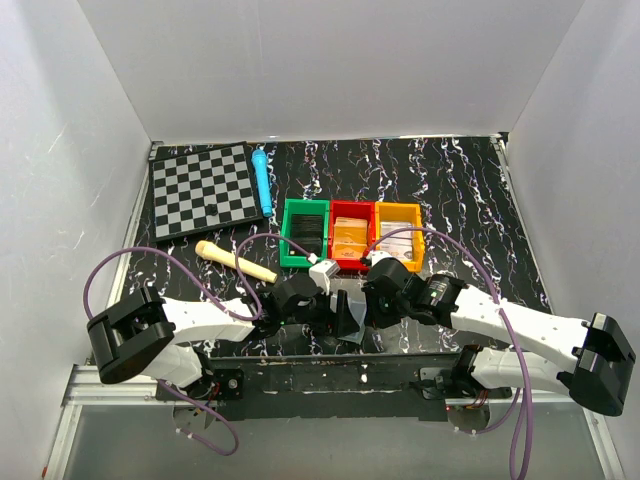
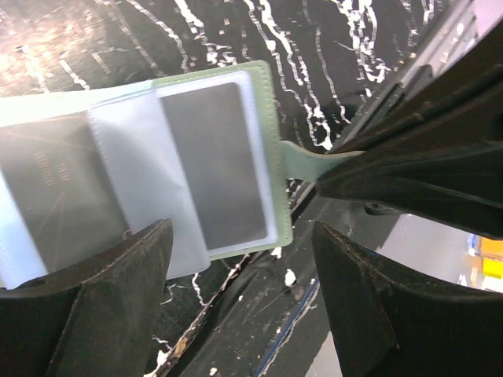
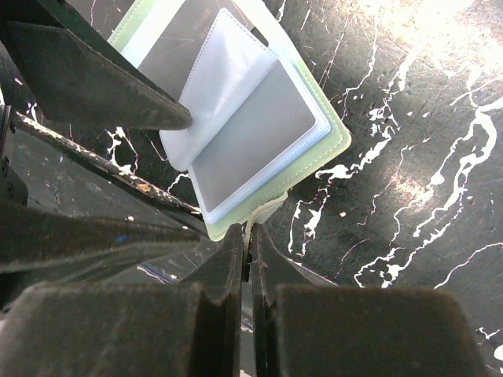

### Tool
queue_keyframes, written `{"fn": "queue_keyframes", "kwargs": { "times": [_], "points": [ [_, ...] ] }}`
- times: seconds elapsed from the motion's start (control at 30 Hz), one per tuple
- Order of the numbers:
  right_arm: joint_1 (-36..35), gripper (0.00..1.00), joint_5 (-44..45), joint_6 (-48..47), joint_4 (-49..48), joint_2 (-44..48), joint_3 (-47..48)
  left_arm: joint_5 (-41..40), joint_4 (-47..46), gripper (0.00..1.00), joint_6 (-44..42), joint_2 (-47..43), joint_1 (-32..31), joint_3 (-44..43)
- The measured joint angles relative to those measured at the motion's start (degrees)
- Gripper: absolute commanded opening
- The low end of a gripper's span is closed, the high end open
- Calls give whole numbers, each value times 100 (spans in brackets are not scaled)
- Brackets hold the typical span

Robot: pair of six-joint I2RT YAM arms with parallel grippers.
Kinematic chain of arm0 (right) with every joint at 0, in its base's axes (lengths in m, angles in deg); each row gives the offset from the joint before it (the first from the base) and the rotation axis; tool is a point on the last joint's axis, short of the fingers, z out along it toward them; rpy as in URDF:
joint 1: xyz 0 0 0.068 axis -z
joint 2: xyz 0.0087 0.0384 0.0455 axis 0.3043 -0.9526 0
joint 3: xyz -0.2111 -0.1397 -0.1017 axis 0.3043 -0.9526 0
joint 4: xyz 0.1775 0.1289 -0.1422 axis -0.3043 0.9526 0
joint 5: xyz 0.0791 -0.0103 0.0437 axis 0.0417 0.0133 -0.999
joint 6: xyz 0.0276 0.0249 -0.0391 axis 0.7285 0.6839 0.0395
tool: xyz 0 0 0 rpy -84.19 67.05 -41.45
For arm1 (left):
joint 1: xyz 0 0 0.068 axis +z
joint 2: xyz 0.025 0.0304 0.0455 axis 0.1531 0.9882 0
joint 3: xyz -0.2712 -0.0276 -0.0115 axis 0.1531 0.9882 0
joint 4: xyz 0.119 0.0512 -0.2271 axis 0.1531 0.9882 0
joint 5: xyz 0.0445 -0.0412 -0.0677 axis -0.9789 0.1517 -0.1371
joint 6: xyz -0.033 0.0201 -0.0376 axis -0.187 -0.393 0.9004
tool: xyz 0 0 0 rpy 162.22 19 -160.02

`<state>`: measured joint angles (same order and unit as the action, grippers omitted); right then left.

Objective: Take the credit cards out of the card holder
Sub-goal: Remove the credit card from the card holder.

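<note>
**Right hand** (image 3: 247, 234): 2 black fingers pressed together, pinching the pale green side tab (image 2: 310, 163) of the card holder.

**Left hand** (image 2: 240, 232): fingers spread wide and holding nothing, poised over the holder's near edge.

**Card holder** (image 3: 259, 126): small flat grey-green bifold with clear plastic sleeves. It is held open above the near edge of the black, white-veined desk (image 1: 470, 200), between the 2 hands, with 1 sleeve leaf lifted.

**Cards**: 1 dark grey rectangular card (image 2: 212, 165) sits in the sleeve nearest the tab. A 2nd dark panel shows further left. None is out yet.

**Step in hand (judged)**: drawing out a card.
- A firm pinch on the tab anchors the holder.
- The left fingers should take the stiff card edge, not the floppy leaf, and pull along the sleeve.
- Which side the sleeve opens on cannot be told.

**Surroundings**:
- A green plastic bin (image 1: 287, 235), a red bin (image 1: 350, 206) and an orange bin (image 1: 400, 207) stand in a row just beyond the hands.
- A pale wooden stick (image 1: 235, 258) lies to the left.
- A grey checkerboard (image 1: 205, 190) and a blue pen-shaped tube (image 1: 262, 182) lie further back.

**In the way**: the 2 wrists crowd each other, and the desk edge is just below the holder.
</note>
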<state>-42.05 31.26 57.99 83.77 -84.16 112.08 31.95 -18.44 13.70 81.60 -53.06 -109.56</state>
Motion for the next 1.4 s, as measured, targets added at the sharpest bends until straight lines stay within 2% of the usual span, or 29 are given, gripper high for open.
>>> {"fn": "queue_keyframes", "kwargs": {
  "times": [0.27, 0.3, 0.33, 0.43, 0.5, 0.57, 0.83, 1.03, 1.23, 1.4],
  "points": [
    [0, 3, 48, 127, 2, 7, -94, 544, -382, 71, -221, 260, 0, -131],
    [0, 6, 52, 142, 2, 20, -144, 590, -409, 71, -236, 332, 0, -170],
    [0, 11, 66, 160, 2, 44, -190, 638, -437, 71, -251, 398, 0, -195],
    [2, 40, 129, 271, 59, 190, -334, 772, -494, 71, -286, 553, 0, -240],
    [0, 51, 188, 343, 129, 328, -376, 850, -546, 70, -291, 667, 0, -282],
    [2, 57, 280, 435, 179, 487, -376, 907, -588, 70, -293, 752, 0, -295],
    [258, 61, 509, 632, 299, 1241, -376, 1167, -800, 70, -385, 782, 0, -295],
    [859, 61, 227, 673, 201, 1078, -376, 1438, -951, 70, -544, 800, -26, -332],
    [1110, 61, -94, 625, 66, 804, -374, 1510, -975, 70, -632, 837, -52, -396],
    [1128, 59, -369, 551, -48, 645, -374, 1056, -686, 72, -610, 26, -52, -155]
  ]
}}
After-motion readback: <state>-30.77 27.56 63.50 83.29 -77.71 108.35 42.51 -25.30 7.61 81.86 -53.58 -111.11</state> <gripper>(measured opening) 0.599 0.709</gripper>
